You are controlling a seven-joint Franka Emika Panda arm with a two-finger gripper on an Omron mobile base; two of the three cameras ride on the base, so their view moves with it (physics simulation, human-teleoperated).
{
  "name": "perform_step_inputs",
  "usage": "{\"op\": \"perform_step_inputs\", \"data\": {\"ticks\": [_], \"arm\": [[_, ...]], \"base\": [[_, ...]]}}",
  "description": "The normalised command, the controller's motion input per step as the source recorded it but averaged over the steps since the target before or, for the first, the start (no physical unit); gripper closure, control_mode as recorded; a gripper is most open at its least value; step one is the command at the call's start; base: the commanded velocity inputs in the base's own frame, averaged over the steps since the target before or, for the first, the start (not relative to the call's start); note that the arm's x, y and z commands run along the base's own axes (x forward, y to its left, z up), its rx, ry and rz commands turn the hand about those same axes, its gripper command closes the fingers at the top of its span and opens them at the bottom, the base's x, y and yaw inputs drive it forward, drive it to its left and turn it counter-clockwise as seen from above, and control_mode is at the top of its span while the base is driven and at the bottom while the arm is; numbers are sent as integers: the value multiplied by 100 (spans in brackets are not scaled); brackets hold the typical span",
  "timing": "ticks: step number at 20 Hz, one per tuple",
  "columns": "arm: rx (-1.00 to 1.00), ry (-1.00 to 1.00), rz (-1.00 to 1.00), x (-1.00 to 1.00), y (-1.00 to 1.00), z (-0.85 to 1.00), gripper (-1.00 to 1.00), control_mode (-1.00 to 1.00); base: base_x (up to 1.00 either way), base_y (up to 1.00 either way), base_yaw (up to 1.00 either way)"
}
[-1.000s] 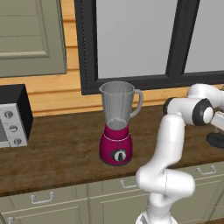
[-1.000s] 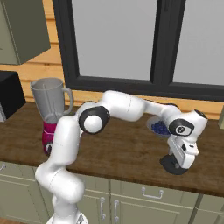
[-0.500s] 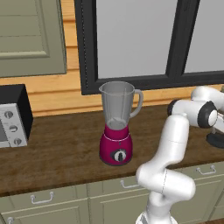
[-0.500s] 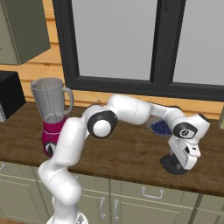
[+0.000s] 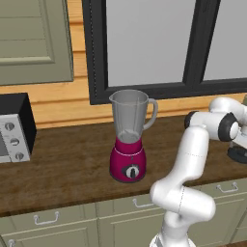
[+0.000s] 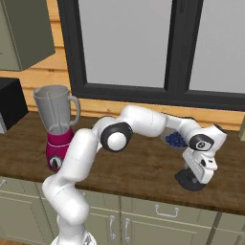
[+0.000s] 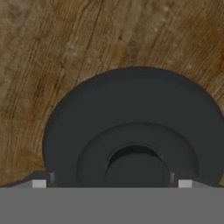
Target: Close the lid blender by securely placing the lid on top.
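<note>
One black lid [image 7: 133,131] lies flat on the wooden counter [image 6: 143,167], right under our gripper [image 6: 191,178], fingers either side of its raised centre. We can't really tell if they're pinching yet. Our blender [image 6: 56,125] stands uncovered, well apart at the arm's left.

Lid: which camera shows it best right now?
The hand view: the lid sits close up, its raised centre plain, flat on the wooden counter. The right base view shows it partly hidden under the gripper; the left base view catches its edge.
</note>
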Motion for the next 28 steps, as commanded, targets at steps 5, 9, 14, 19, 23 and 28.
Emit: {"op": "perform_step_inputs", "data": {"ticks": [5,9,14,19,23,28], "arm": [[-2,-1,2,1,-14,-63,-100,-100],[-1,-7,0,-1,-1,-78,-100,-100],[-12,-3,0,-7,16,-100,100,-100],[-4,-13,0,-21,2,-86,100,-100],[-2,-5,0,-15,1,-81,100,-100],[-10,5,0,5,32,-99,100,-100]], "base": [[0,0,0],[0,0,0],[0,0,0],[0,0,0],[0,0,0],[0,0,0]]}}
